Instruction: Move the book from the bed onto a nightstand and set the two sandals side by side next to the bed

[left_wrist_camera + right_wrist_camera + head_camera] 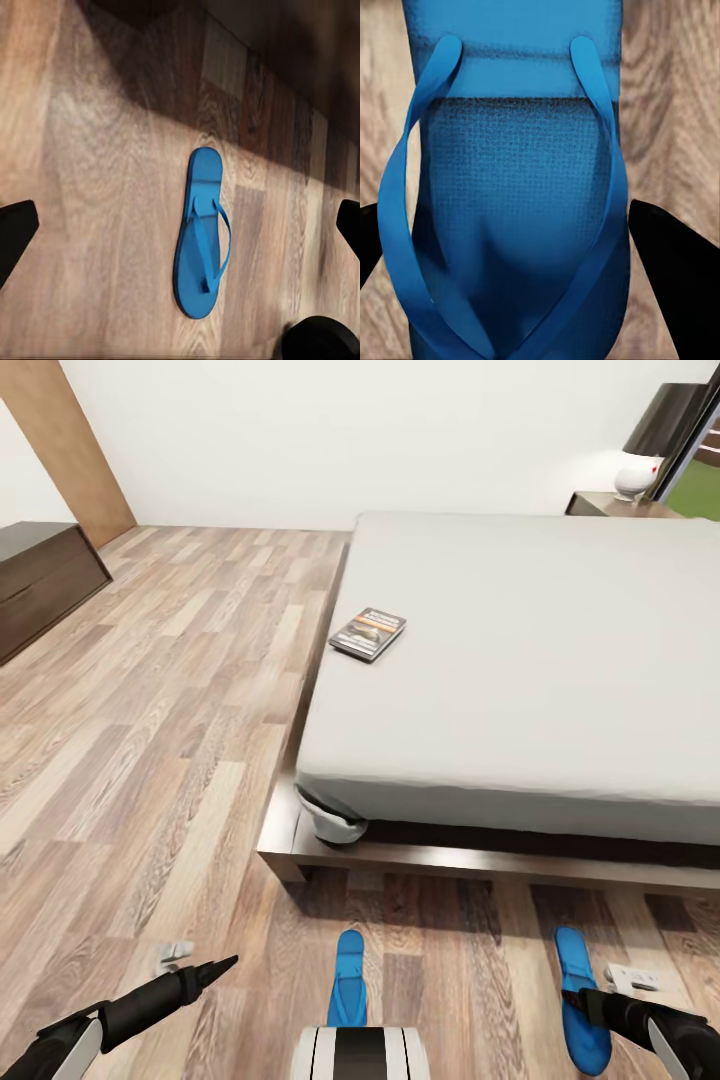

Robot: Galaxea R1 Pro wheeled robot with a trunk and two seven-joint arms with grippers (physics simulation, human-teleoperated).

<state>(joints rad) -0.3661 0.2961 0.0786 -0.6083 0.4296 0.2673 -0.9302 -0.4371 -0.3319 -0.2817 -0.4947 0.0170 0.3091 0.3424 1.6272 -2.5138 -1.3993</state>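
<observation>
Wood-plank floor at foot of bed; book untouched on mattress near edge. Two sandals well apart, left one on floor. Right gripper spread wide, holding right sandal. Left gripper spread, above left sandal. Risk: pinching only thin strap, sole swinging, landing crooked.

Wood-plank floor, matt sandal seemingly textured rubber.
</observation>
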